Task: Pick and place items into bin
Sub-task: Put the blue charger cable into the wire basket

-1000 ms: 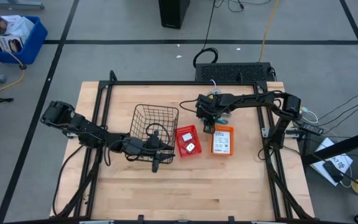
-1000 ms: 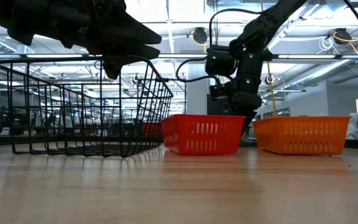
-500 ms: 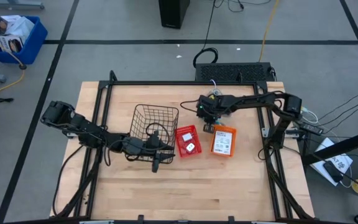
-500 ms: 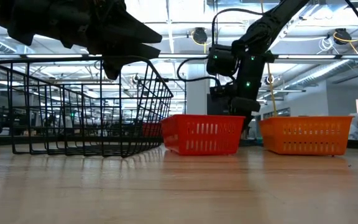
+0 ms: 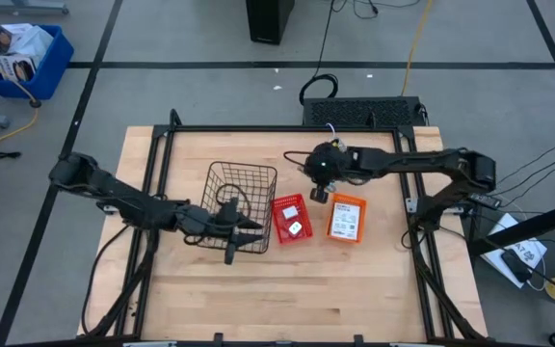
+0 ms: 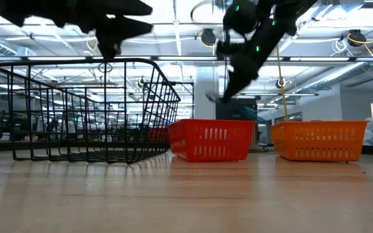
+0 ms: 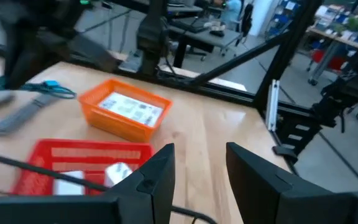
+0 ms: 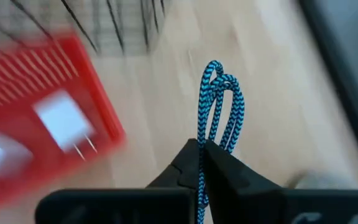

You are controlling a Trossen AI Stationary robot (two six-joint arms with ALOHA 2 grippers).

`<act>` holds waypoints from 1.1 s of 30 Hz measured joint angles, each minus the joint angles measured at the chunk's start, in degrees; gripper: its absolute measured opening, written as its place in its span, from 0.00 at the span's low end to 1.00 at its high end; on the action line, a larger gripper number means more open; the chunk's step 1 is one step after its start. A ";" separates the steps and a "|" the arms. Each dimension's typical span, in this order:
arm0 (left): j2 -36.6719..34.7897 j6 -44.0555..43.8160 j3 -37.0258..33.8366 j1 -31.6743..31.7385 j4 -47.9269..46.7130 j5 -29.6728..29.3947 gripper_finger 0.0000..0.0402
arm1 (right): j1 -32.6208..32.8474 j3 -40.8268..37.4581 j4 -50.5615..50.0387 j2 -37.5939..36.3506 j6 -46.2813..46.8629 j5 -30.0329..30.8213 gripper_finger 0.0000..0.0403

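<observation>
My right gripper (image 5: 318,193) hangs high over the table, between the far ends of the red tray (image 5: 290,218) and the orange tray (image 5: 345,218). It is shut on a blue braided cord (image 8: 219,106). The red tray holds two small white blocks (image 5: 295,223). A white-labelled flat item (image 5: 344,220) lies in the orange tray. My left gripper (image 5: 247,241) stands open at the near right corner of the black wire basket (image 5: 241,198), with nothing between its fingers. My right gripper pinches the folded cord between its two fingers (image 8: 188,163). The cord's looped end (image 8: 216,71) sticks out beyond the fingertips. The cord is lifted clear of the table; in the left wrist view its blue loop (image 7: 51,88) shows in the air left of the orange tray.
The wire basket stands left of centre, with the two trays side by side on its right. A black frame (image 5: 162,135) runs round the tabletop. Bare wood (image 5: 297,289) lies along the near side.
My right gripper has shut on the blue cord behind the orange tray and has risen with it, so the cord has come up off the table. My left gripper has also gone up, near the basket's corner, staying open.
</observation>
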 joint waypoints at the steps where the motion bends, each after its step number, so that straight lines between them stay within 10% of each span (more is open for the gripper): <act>1: -1.87 0.34 0.00 -0.18 -1.96 -0.66 0.37 | 0.73 0.00 1.52 -0.91 0.17 -0.03 0.01; 15: -23.12 2.64 0.00 -2.27 -23.69 -9.95 0.37 | 9.58 0.04 33.41 -1.58 -1.44 -4.99 0.01; 33: -25.94 2.42 0.00 -2.55 -30.61 -13.12 0.37 | 13.10 0.04 60.35 9.88 0.48 -14.42 0.00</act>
